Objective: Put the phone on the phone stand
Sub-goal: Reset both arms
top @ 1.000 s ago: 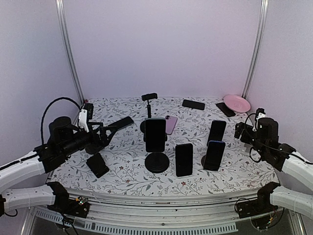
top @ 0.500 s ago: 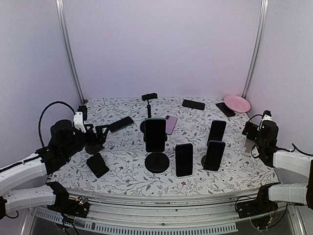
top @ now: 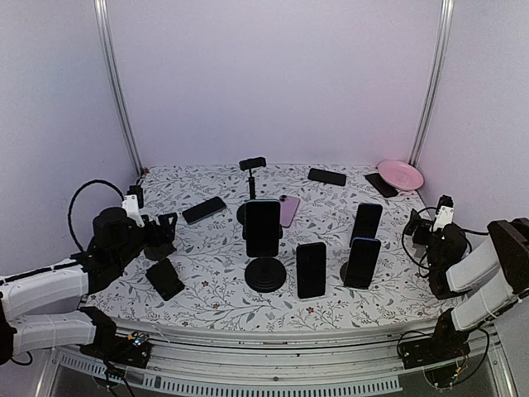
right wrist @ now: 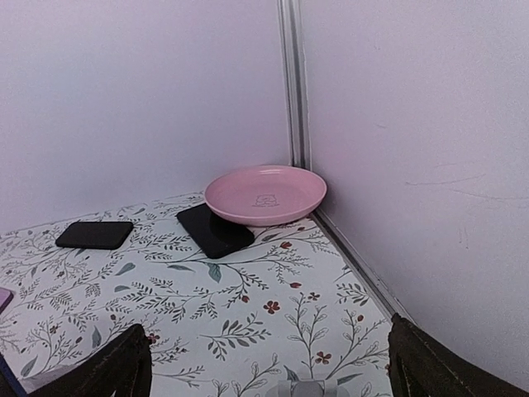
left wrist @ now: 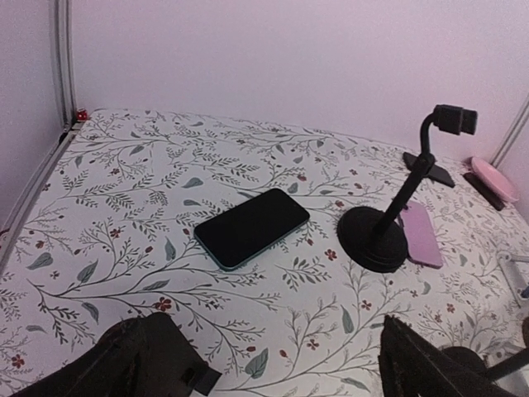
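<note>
Black phone (left wrist: 252, 227) lay flat, screen up, far-left on the table (top: 207, 289). Its long axis ran near-left to far-right, just left of the phone stand (left wrist: 382, 236). Left gripper (left wrist: 281, 360) and right gripper (right wrist: 264, 364) were both spread wide, holding nothing.

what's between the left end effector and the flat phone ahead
Only bare floral tablecloth separates the left end effector from the phone, in the left wrist view.

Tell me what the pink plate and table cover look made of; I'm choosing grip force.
Plate: probably glazed ceramic or hard plastic; smooth, uniformly pink, with a soft sheen and a crisp rim.
Cover: looks like matte printed cloth or vinyl; floral pattern, no glare, lying flat.
</note>
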Tool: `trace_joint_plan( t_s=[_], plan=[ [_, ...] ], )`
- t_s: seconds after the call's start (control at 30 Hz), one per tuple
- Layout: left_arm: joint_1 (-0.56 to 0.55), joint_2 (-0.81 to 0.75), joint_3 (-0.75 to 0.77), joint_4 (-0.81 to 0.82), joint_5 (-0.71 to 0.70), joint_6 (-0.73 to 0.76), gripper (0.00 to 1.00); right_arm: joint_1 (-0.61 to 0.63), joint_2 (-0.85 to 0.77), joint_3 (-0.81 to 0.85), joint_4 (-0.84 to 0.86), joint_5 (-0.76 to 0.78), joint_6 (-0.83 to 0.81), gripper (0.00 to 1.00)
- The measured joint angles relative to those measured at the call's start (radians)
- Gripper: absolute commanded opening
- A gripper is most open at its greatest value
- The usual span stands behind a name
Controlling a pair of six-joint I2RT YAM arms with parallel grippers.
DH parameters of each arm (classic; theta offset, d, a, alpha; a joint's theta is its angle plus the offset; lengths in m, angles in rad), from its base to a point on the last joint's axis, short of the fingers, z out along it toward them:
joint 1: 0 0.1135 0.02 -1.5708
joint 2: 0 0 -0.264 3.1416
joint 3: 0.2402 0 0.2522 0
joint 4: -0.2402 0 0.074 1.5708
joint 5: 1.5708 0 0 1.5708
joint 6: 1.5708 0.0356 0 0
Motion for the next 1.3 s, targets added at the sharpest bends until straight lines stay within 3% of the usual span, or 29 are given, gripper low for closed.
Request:
trace_joint_plan(
  t_s=[0.23, 0.5, 0.73, 0.9, 1.03, 1.3],
  plan=[
    [0.105, 0.105, -0.003, 0.090, -0.138, 0.017, 0.97, 0.001, 0.098, -0.027, 0.200, -0.063, -0.069, 0.99],
    [0.258, 0.238, -0.008, 0.312, -0.307, 0.140, 0.97, 0.000, 0.098, 0.072, 0.135, -0.072, -0.080, 0.99],
    [0.349, 0.451, -0.117, 0.667, -0.291, 0.235, 0.97, -0.001, 0.098, 0.080, 0.090, -0.085, -0.080, 0.99],
    [0.372, 0.583, -0.230, 1.034, -0.182, 0.313, 0.97, -0.001, 0.098, 0.082, 0.080, -0.086, -0.080, 0.99],
    [0.375, 0.653, -0.210, 1.121, -0.121, 0.350, 0.97, -0.001, 0.098, 0.082, 0.077, -0.087, -0.080, 0.99],
    [0.371, 0.661, -0.119, 1.093, -0.090, 0.379, 0.97, -0.001, 0.098, 0.082, 0.077, -0.089, -0.080, 0.99]
  ],
)
